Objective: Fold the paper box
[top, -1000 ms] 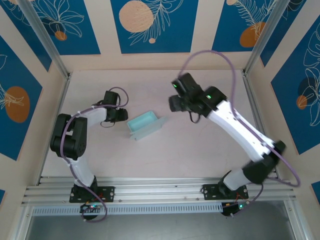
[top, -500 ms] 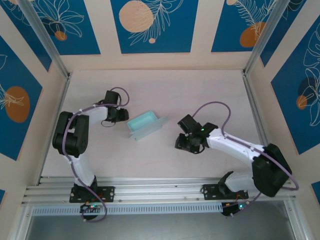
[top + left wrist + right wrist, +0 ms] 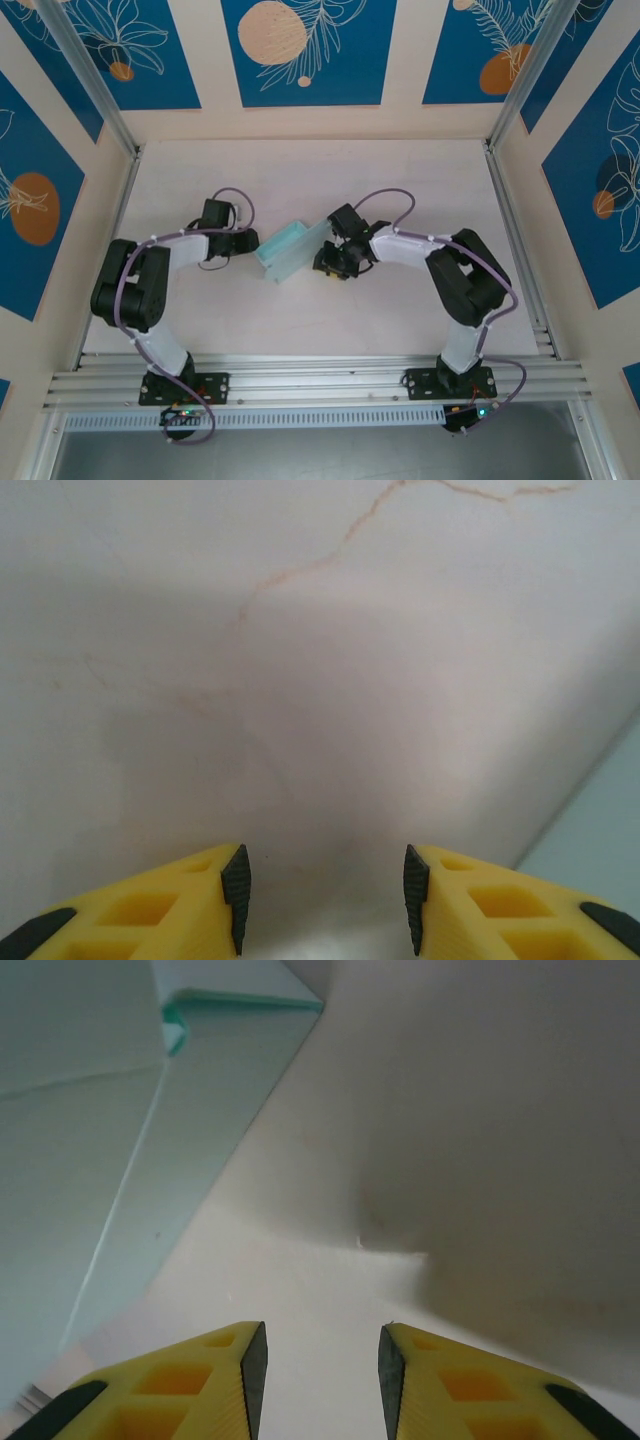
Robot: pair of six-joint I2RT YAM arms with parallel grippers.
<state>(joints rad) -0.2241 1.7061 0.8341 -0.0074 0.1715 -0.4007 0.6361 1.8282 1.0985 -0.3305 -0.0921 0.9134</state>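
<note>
The paper box, pale light-blue card, lies partly folded in the middle of the table between my two grippers. My left gripper sits just at its left end, open, with bare table between the pads. In the left wrist view a corner of the box shows at the lower right. My right gripper is low beside the box's right end, open, nothing between its fingers. There the box rises to the left of the jaws, with a flap sloping down to the table.
The pale table is walled on three sides by patterned panels. Metal frame posts stand at the back corners. An aluminium rail runs along the near edge by the arm bases.
The right arm swung from the back down and left, ending low against the box's right end, and its jaws narrowed. The left gripper edged closer to the box's left end.
</note>
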